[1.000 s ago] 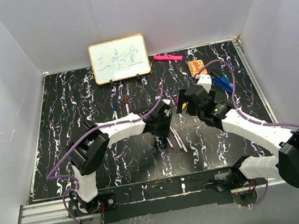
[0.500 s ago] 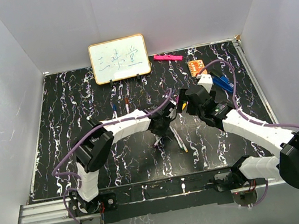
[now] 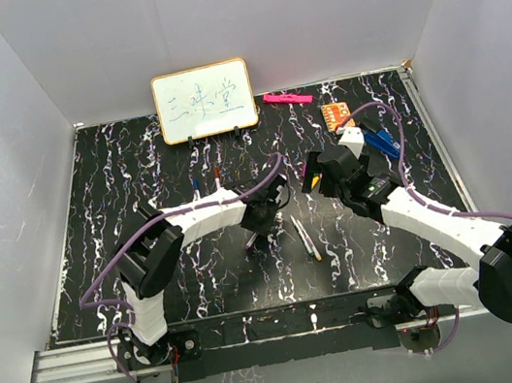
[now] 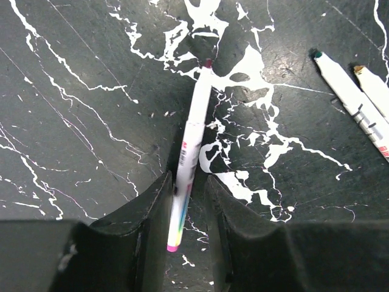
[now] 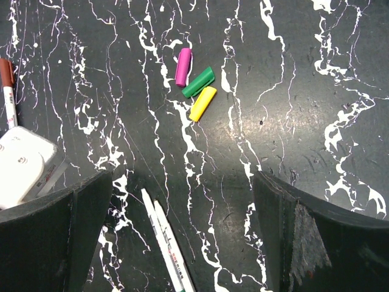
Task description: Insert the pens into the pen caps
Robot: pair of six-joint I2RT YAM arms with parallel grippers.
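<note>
My left gripper (image 3: 253,229) (image 4: 187,201) is partly open around a white pen (image 4: 192,134) with a dark purple tip and a pink end. The pen lies slanted on the table (image 3: 124,223) between its fingers. Two more white pens (image 3: 305,238) lie side by side on the table, to its right in the left wrist view (image 4: 349,97). My right gripper (image 3: 316,178) (image 5: 182,177) is wide open and empty. It hovers behind and to the right of those two pens (image 5: 165,246). Purple (image 5: 182,67), green (image 5: 199,82) and yellow (image 5: 202,103) caps lie together beyond it.
A small whiteboard (image 3: 205,101) stands at the back. A pink highlighter (image 3: 286,99), an orange card (image 3: 339,115) and a blue clip-like object (image 3: 381,143) lie at the back right. Two capped pens, blue (image 3: 194,180) and brown (image 3: 219,173), lie in front of the whiteboard.
My left gripper has drawn back to the left, away from the two lying pens, with the pen between its fingers. The right arm has hardly moved.
</note>
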